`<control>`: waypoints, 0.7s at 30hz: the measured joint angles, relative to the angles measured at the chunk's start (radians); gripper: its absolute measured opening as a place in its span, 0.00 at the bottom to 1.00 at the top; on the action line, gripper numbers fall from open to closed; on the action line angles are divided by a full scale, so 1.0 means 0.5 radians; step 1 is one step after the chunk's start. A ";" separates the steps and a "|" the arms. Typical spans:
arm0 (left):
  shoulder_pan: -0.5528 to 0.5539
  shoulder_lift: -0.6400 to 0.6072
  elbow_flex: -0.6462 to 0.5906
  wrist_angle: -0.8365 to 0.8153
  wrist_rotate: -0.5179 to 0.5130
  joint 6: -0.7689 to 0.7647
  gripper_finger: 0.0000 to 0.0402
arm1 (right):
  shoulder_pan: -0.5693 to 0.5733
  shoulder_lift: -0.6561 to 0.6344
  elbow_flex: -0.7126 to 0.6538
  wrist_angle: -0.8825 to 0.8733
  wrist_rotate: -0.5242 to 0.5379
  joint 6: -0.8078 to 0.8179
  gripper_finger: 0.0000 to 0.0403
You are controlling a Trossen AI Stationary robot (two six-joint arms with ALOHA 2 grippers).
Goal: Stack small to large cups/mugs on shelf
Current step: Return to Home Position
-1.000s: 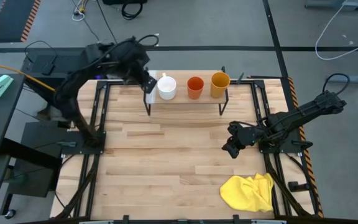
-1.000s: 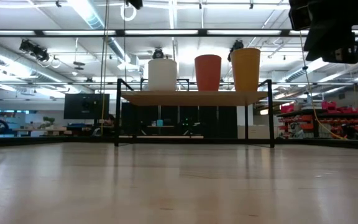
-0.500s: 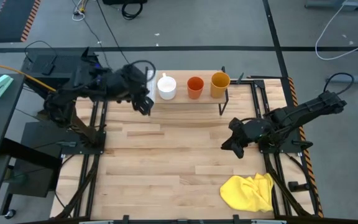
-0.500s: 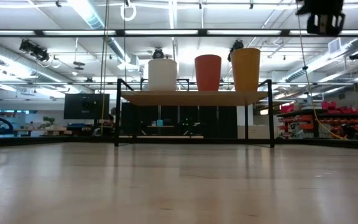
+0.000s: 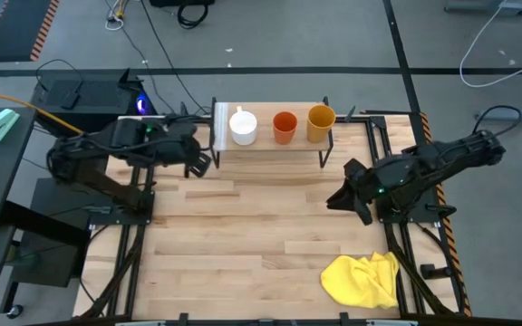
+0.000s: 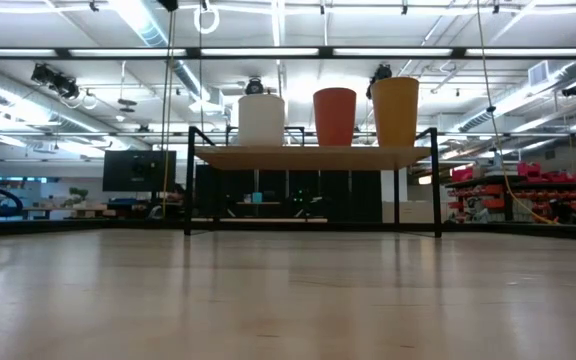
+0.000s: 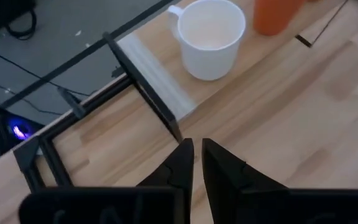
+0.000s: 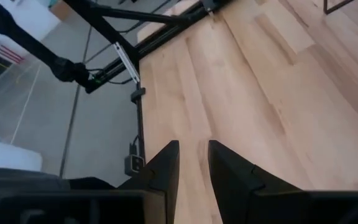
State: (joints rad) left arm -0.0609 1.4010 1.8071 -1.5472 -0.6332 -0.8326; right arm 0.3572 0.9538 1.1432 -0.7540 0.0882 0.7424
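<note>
Entry, shelf check. The shelf (image 5: 270, 148) stands at the rear middle of the surface (image 5: 243, 235), light top board on thin black legs, with a pale strip at the end nearest the left arm.

All three cups stand on the top board, upright, mouths up, in one row along its length:
- white mug (image 5: 243, 126) at the pale-strip end, its handle turned toward the rear
- orange-red cup (image 5: 285, 126) in the middle
- yellow-orange cup (image 5: 321, 122) at the far end, toward the right arm

The low view shows a clear gap between each pair, so none are touching. The yellow-orange cup reaches highest, the orange-red one slightly lower, and the white mug lowest.

Left tool (image 7: 193, 144): I see it over the rear left part of the surface, just beside the shelf's pale-strip end and a little in front of it. Its two fingers are drawn together with only a thin slit between them, and they hold nothing. Its wrist camera looks past them at the white mug and a black shelf leg.

Right tool (image 8: 193, 146): over the right side of the surface, forward of the shelf, between it and the yellow cloth (image 5: 362, 279). Its fingers are close together with a narrow gap, nothing between them, and bare wood beneath.

The cloth lies crumpled at the front right corner, well apart from the shelf.
</note>
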 joint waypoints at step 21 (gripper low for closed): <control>-0.345 -0.672 -1.214 1.076 -0.097 -0.094 0.04 | 0.120 -0.739 -0.654 0.947 0.105 -0.153 0.23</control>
State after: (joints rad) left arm -0.2336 1.0648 1.2002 -1.0091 -0.6814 -0.8795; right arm 0.4174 0.5843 0.8164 -0.2805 0.1409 0.6659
